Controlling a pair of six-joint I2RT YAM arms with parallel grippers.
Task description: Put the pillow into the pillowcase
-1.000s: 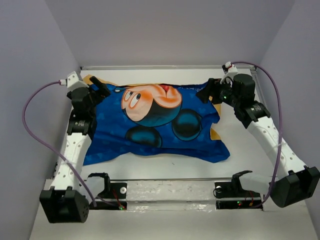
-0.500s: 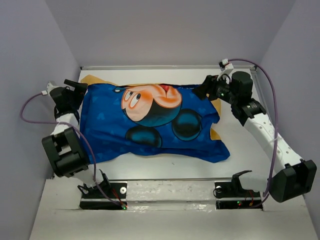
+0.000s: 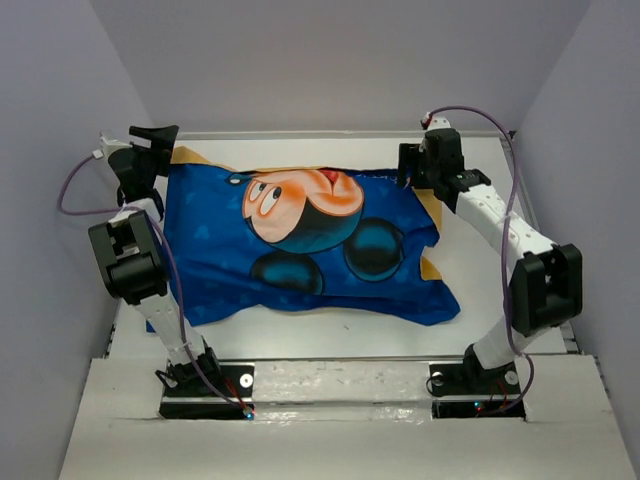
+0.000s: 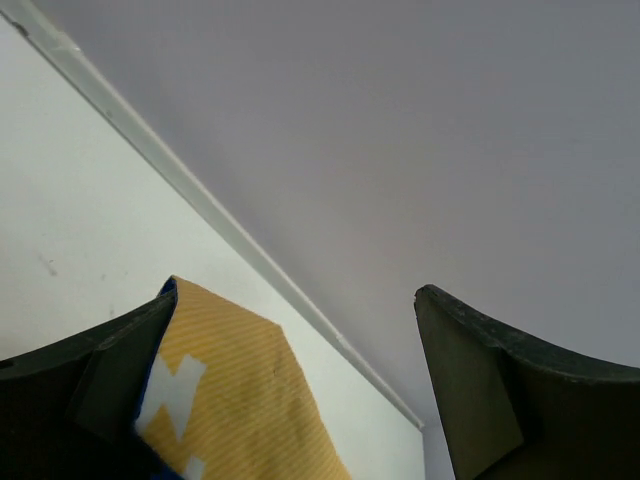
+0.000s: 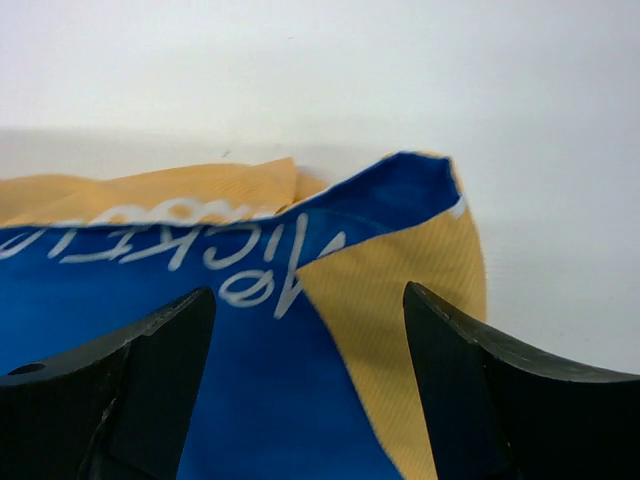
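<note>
The pillowcase [image 3: 300,250], a floppy royal-blue fabric sack with a cartoon mouse head and a mustard-yellow underside, is lying flat on the white table [image 3: 320,338]. The left gripper [image 4: 300,390] is hovering wide open by its far-left corner. The right gripper [image 5: 305,390] is gaping over the far-right corner, gripping nothing.

Pillowcase [image 5: 250,400] (blue, yellow) beyond parted hand [image 5: 308,300]

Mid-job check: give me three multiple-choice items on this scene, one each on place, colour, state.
1. The right end effector sits where on the pillowcase: A far right corner; B near edge; C centre.
2. Pillowcase face turned up: A yellow; B blue; C white.
3. The left end effector is: A shut on fabric; B open, empty; C shut, empty.
Answers: 1 A, its wrist view shows that corner; 2 B, blue fills the top view; 3 B, nothing is held between its jaws.
</note>
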